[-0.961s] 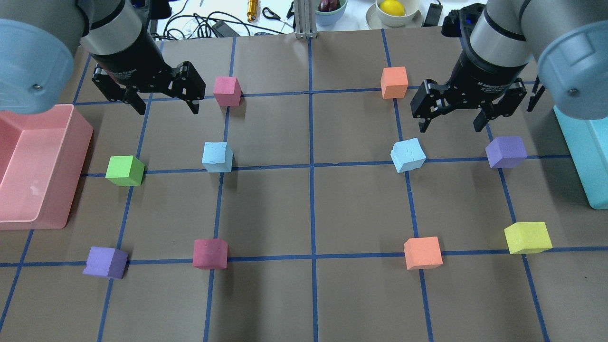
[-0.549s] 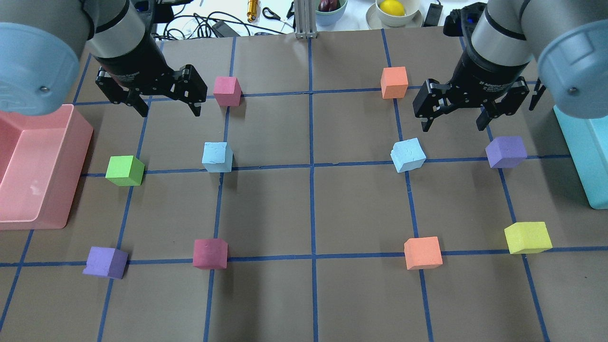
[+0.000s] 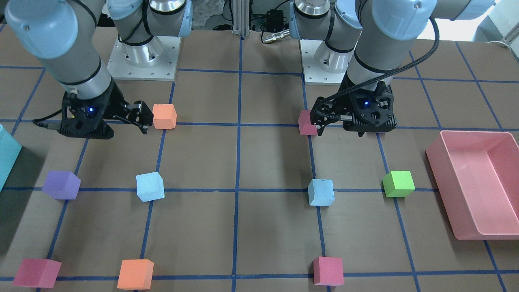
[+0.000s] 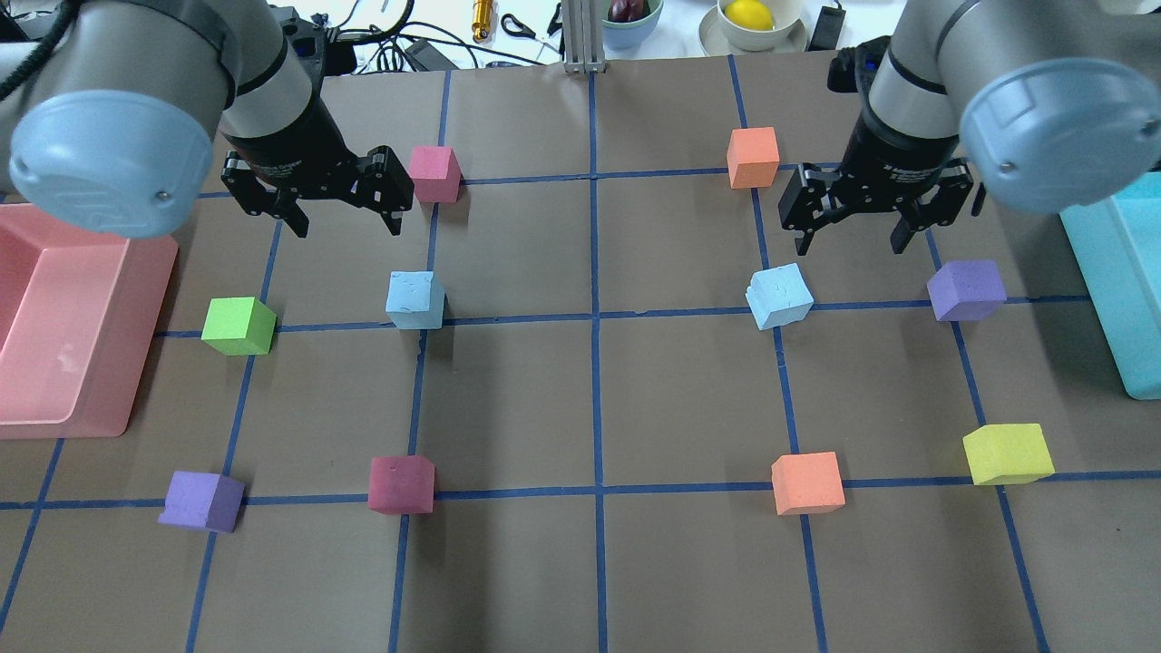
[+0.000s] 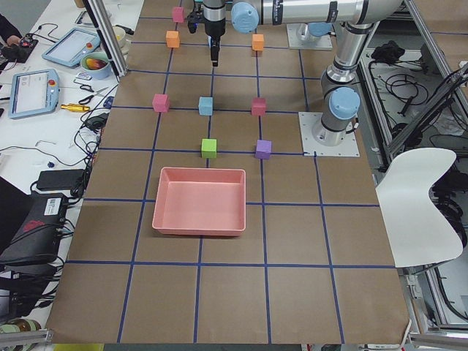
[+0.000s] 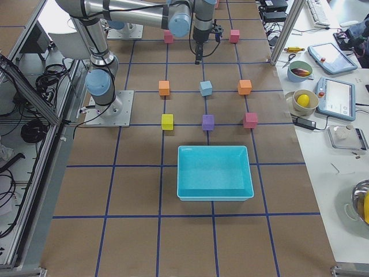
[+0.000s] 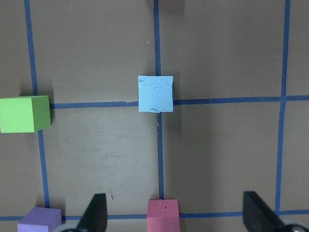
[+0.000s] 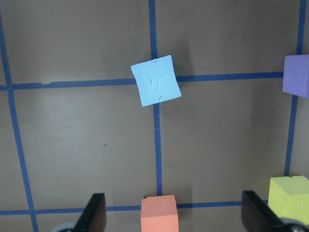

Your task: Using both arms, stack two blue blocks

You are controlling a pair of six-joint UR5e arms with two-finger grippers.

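Two pale blue blocks lie apart on the grid: one left of centre (image 4: 415, 299) (image 3: 320, 192) and one right of centre, turned askew (image 4: 779, 295) (image 3: 150, 186). My left gripper (image 4: 346, 225) hangs open and empty beyond the left blue block, which shows ahead of it in the left wrist view (image 7: 155, 93). My right gripper (image 4: 851, 245) hangs open and empty beyond the right blue block, which shows in the right wrist view (image 8: 156, 80). Neither gripper touches a block.
A pink cube (image 4: 434, 173) sits just right of my left gripper and an orange cube (image 4: 753, 157) just left of my right gripper. Green (image 4: 238, 326), purple (image 4: 966, 290), yellow (image 4: 1007, 453) and other cubes dot the grid. A pink tray (image 4: 136, 272) stands left, a cyan box (image 4: 1102, 299) right.
My left gripper has moved down, close to the pink cube. My right gripper has shifted slightly left. Both stay open. No block has moved.
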